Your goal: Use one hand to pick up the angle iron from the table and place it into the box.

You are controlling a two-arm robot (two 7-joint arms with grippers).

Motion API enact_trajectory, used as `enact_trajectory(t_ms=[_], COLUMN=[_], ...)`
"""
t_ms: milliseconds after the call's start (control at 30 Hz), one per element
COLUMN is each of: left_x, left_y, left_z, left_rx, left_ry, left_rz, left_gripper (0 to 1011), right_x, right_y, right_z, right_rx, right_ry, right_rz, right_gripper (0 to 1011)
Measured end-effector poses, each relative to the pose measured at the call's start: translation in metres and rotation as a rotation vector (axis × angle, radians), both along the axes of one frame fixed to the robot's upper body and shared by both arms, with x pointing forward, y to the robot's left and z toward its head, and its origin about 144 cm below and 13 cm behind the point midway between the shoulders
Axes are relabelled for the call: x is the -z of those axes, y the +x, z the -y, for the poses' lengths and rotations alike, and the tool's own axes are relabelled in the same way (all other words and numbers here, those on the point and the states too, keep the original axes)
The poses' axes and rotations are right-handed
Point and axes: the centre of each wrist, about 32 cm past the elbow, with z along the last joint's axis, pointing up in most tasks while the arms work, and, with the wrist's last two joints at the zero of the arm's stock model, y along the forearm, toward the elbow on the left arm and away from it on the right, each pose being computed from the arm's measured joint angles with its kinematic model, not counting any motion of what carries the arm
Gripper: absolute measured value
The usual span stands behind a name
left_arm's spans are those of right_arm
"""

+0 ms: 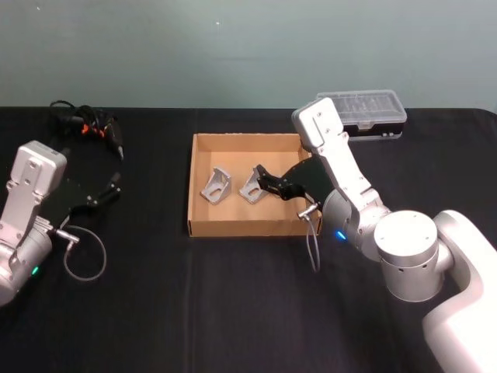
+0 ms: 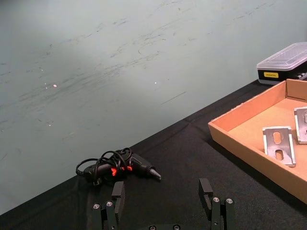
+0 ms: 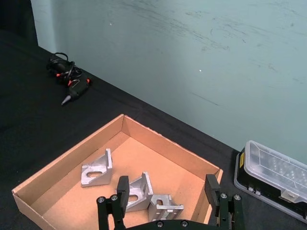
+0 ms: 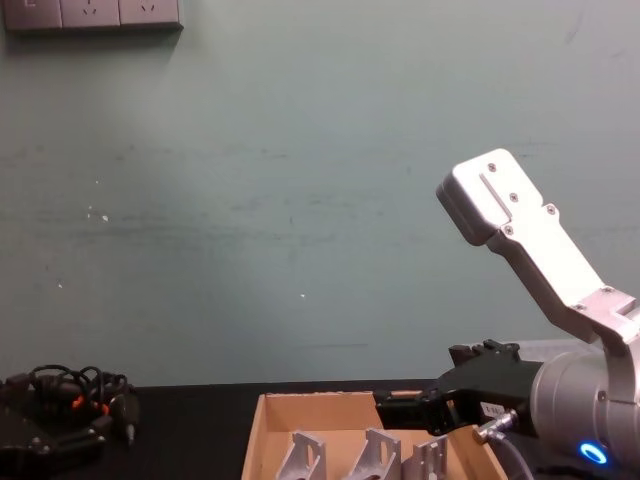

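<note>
Head view, frame centre: right tool (image 1: 264,180) open, empty, over box (image 1: 203,226); newest angle iron (image 3: 164,207) lies just beneath it beside two others. Left tool (image 1: 109,188) open, idle at left. Plastic case (image 1: 371,113) upper right on counter (image 1: 155,311).

right gripper (image 3: 167,195) jaws apart, left gripper (image 2: 164,195) likewise

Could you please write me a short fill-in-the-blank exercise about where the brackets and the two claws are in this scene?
1. The number of angle irons lying in the cardboard box is ____.
2. The right claw is open and sits above the ____.
3. The left claw is open and holds ____.
4. The corded tool lies on the table on the robot's ____ side.

Missing words: three; box; nothing; left
</note>
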Motion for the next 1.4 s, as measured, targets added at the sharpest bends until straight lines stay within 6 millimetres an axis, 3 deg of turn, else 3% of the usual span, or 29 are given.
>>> enact_trajectory(t_ms=[1400], left_x=[0.0], left_y=[0.0], left_z=[0.0], left_rx=[0.0], left_ry=[0.0], left_rz=[0.0], left_gripper=[1011], right_x=[-0.0003], right_y=[-0.0001], right_z=[0.0001], right_rx=[0.0], right_ry=[0.002], right_rz=[0.001], right_gripper=[1004])
